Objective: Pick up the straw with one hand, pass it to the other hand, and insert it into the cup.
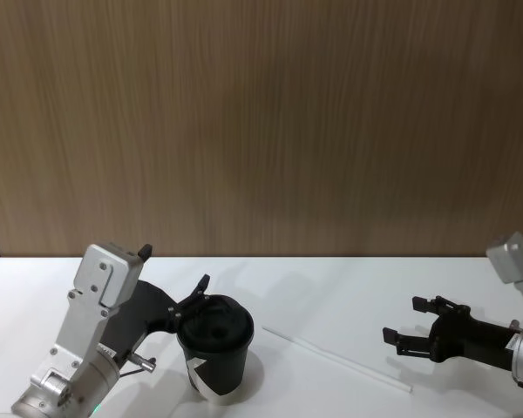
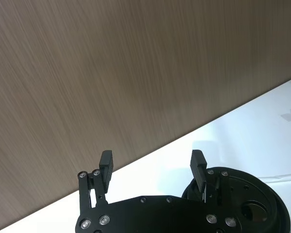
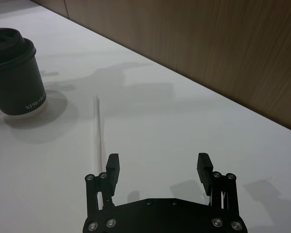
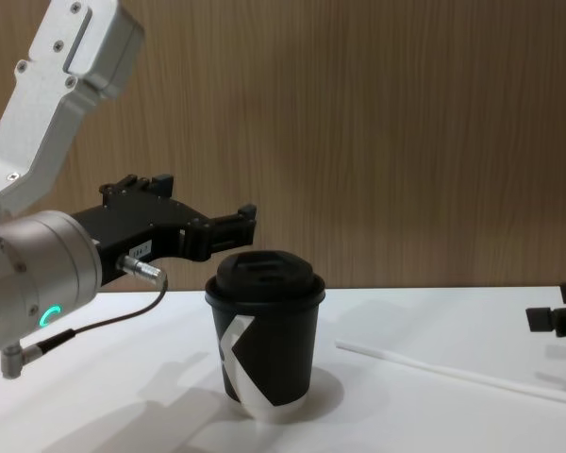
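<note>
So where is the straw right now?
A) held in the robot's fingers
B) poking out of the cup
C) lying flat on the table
C: the straw lies flat on the white table, between the cup and the open right gripper, with nothing holding it.

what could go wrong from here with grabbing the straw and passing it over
1. The straw is thin and lies flat on the table. The open right pincer might roll or push it instead of gripping it.
2. The open left pincer hangs close to the lid of the cup, so swinging over for the handover could knock it.
</note>
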Available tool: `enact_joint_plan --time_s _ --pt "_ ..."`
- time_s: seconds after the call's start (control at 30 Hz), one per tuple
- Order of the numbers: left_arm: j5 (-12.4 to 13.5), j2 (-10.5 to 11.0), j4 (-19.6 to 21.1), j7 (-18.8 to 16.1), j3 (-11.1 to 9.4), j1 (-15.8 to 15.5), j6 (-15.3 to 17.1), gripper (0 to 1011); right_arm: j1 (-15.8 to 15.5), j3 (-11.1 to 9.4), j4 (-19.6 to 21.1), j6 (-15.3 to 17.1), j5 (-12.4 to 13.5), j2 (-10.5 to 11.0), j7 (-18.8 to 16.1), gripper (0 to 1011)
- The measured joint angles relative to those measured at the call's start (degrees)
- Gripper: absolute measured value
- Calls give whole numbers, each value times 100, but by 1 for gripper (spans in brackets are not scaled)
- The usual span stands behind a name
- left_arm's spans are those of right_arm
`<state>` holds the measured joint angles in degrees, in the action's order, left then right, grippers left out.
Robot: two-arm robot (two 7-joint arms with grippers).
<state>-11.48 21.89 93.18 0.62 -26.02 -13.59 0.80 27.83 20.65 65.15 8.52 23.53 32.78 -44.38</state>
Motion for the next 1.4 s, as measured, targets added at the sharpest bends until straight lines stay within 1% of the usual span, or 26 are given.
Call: enact_joint_plan --time_s 0.1,0.33,0.57,0.87,1.4 --pt "0 0 0 0 0 0 0 1003 -43 -13 84 0 45 45 -40 1001" --pt "0 0 0 0 0 0 0 1003 -247 -36 430 0 175 222 -160 1001" --pt "0 0 0 0 0 0 0 1003 -398 -2 641 26 217 349 -225 1001" --pt "0 0 0 0 0 0 0 1003 -476 134 701 60 206 427 -291 1001" --pt "0 0 -1 0 0 0 0 1003 -431 363 592 56 133 425 -342 1001"
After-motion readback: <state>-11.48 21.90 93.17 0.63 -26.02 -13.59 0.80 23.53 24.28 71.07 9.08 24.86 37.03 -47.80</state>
